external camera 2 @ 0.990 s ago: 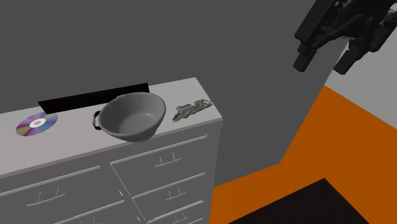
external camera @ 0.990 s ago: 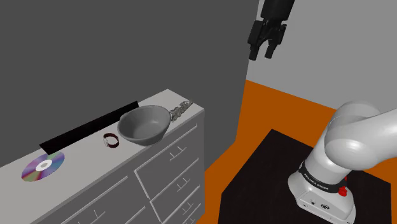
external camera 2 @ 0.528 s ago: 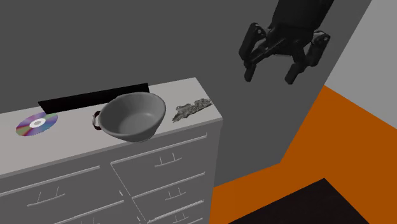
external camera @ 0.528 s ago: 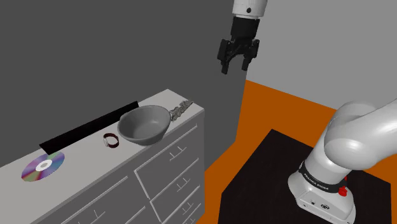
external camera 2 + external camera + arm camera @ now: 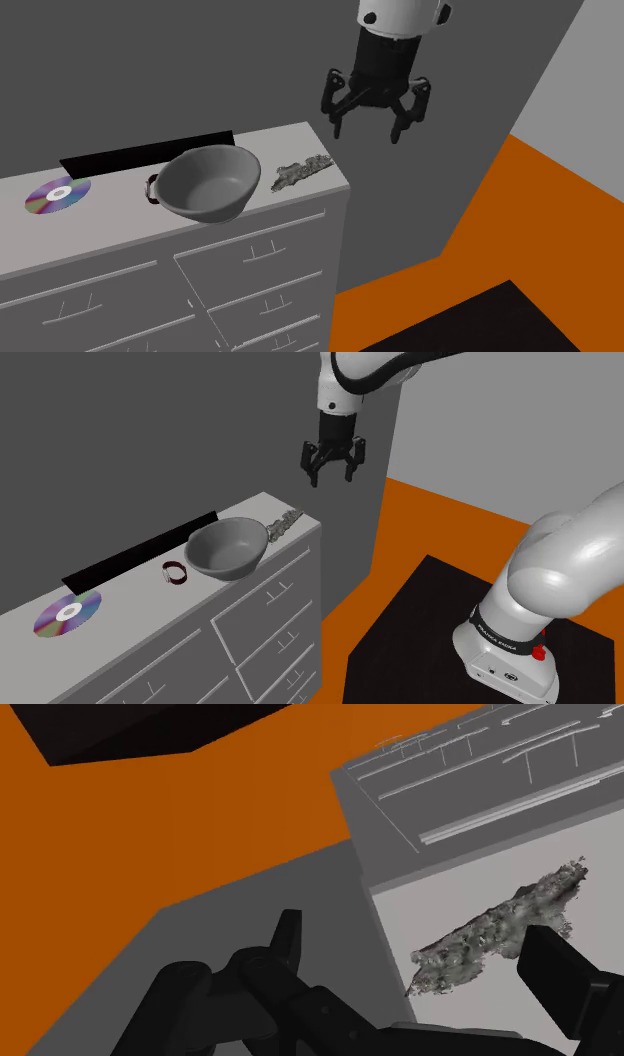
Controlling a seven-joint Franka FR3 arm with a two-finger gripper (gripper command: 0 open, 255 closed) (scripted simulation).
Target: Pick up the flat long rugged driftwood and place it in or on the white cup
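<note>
The driftwood (image 5: 284, 525) is a flat, long, rough grey piece lying on the dresser top (image 5: 130, 584) at its end corner, also seen as a grey strip (image 5: 303, 171) and as a rugged slab (image 5: 495, 931) between my spread fingers. A grey bowl-shaped cup (image 5: 227, 547) stands beside it, wide and hollow (image 5: 207, 183). My gripper (image 5: 333, 467) hangs open in the air above and just past the dresser's end, well clear of the wood (image 5: 372, 118), with nothing between its fingers (image 5: 288, 937).
A shiny disc (image 5: 67, 614) and a small dark ring (image 5: 175, 574) lie further along the dresser. A black strip (image 5: 140, 550) runs along its back edge by the grey wall. Beyond the dresser's end is orange floor (image 5: 440, 527); my stand (image 5: 510, 642) sits on a black mat.
My gripper has swung down and toward the dresser from high at the right, turning its fingers downward. It now hangs near the driftwood's end. Nothing on the dresser moved.
</note>
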